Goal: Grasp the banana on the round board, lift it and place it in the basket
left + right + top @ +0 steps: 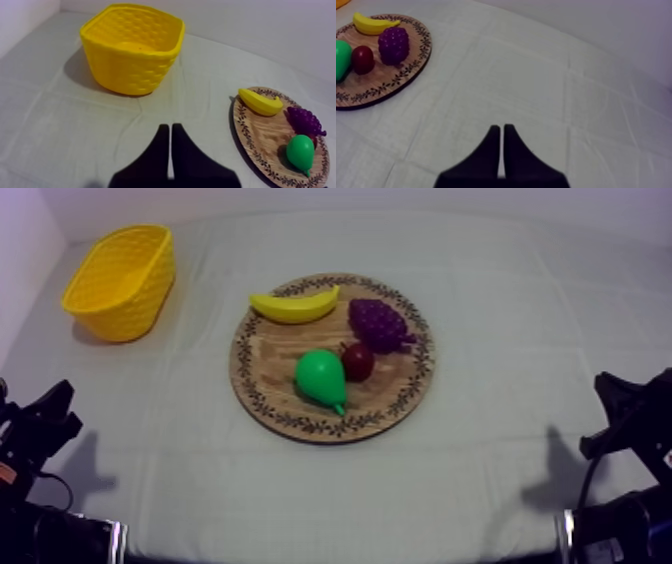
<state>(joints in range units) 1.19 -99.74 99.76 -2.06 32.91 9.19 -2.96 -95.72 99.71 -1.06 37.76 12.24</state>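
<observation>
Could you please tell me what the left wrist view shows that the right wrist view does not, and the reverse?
Left wrist view's own: the yellow basket, whole, with my left pincer shut in front of it. Right wrist view's own: my right pincer, shut over bare cloth, and the small red fruit plainly between pear and grapes. Shared: the wooden board with the banana, grapes and pear on it.
</observation>
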